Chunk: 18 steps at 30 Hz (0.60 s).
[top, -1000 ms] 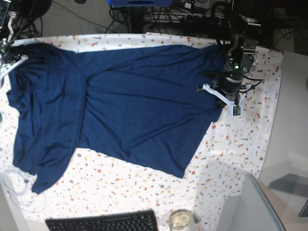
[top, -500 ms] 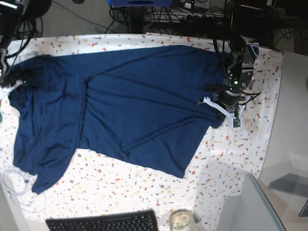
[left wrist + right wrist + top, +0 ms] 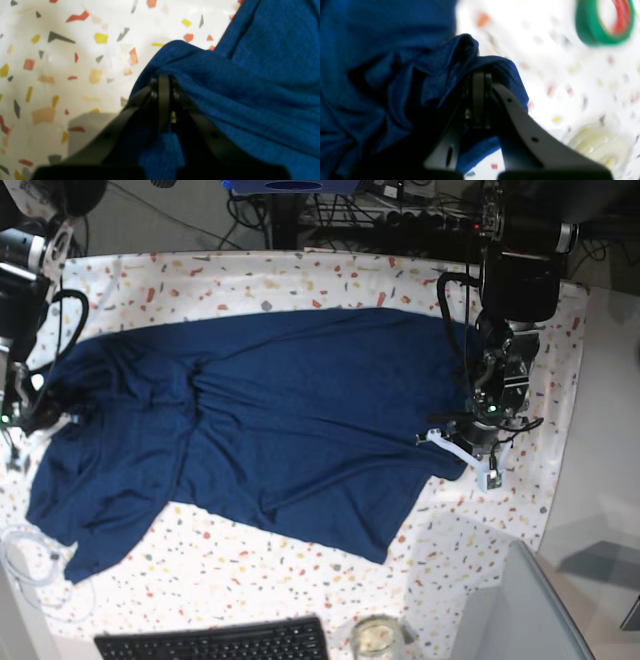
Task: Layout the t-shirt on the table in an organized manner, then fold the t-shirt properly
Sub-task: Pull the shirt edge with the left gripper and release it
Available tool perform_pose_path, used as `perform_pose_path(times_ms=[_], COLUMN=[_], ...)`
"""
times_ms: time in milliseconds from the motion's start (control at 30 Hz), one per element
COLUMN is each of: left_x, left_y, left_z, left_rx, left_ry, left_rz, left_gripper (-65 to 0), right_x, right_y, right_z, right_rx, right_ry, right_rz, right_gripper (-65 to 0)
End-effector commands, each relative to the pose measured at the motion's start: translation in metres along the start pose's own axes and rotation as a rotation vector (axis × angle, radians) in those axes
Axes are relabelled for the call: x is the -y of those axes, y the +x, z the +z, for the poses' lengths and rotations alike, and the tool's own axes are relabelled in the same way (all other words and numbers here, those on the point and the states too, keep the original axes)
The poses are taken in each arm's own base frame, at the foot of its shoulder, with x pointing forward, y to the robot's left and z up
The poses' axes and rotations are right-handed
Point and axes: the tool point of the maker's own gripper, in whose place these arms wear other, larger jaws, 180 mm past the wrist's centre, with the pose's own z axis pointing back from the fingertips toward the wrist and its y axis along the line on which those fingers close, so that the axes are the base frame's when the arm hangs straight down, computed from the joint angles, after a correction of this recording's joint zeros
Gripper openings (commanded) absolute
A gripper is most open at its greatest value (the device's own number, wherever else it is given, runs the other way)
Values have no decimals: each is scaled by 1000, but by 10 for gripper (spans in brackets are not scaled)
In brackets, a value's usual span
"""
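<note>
**Both grippers pinching the shirt, one at each end**

Closest to the camera edge of the table there's a black keyboard and a glass jar, both just off the t-shirt's lower hem side. A coil of white cable sits beside the shirt's lower left corner.

The t-shirt itself is thin, soft navy knit, no print, spread mostly flat on the white tabletop with its little red, orange, grey and yellow flecks. Its long axis runs side to side across the table. There are loose creases fanning out from a bunched spot left of its middle, and the lower edge slants downward toward the jar.

On the shirt's right end, the left gripper is clamped tight on a fold of fabric, black fingers squeezed together with cloth puckered around the tips. In the base view that gripper sits right at the shirt's edge.

On the shirt's left end, the right gripper is likewise closed on a crumpled wad of the knit. Near it, off the shirt, are a blurry green and red tape roll and a pale clear roll.
</note>
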Motion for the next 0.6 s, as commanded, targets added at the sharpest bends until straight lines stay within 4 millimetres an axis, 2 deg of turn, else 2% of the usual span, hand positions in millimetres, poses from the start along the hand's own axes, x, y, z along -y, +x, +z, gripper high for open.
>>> perform_pose_path(times_ms=[0,200,233,300,400,467,567], left_x=[-4,0,2,5,-6,-16,-36], left_y=[28,49,49,56,58,49,19], left_z=[-1,3,7,22,50,69,94], left_rx=[63,117,128,178,246,267,247], left_ry=[9,-3,-10,-25,-12,1,7], left_rz=[1,13,8,4,34,48,155], left_gripper=[-650,-650,-650,-650,-650,-650,-650], right_x=[16,26,29,37,45,35,40], right_y=[31,46,42,46,38,32,17], right_z=[7,15,17,29,51,68,96], right_rx=[66,102,101,136,166,209,271], right_ry=[-42,-99,-109,-137,-183,-187,-215], right_rz=[10,67,74,92,132,153,111], right_gripper=[-650,-650,-650,-650,-650,-650,-650])
